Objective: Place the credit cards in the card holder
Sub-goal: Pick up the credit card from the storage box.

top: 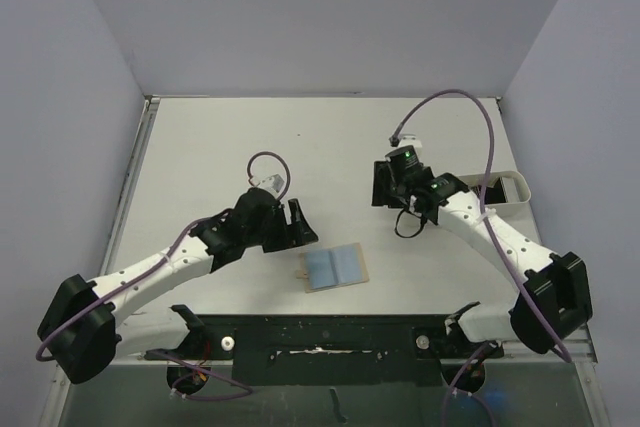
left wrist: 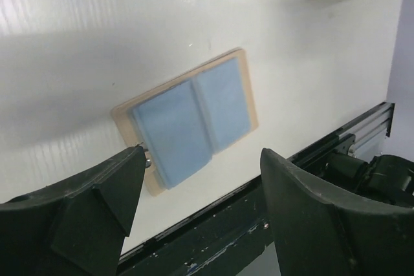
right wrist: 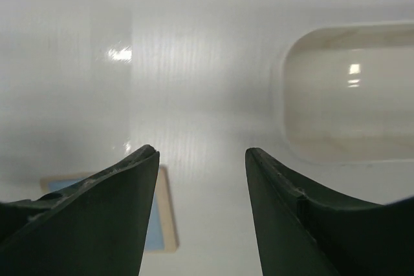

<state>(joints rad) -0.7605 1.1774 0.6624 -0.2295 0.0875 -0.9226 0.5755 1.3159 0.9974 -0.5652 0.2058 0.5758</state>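
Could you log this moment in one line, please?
wallet open on table | left gripper open, empty | right gripper open, empty, by tray

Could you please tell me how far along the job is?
Done: not yet, cards still in the white oblong plastic tray. In hand: nothing, left gripper and right gripper both open. Left: the tan bifold card holder lies open, contents unclear.

card holder (top: 335, 267) | tan bifold | open flat, blue lining up
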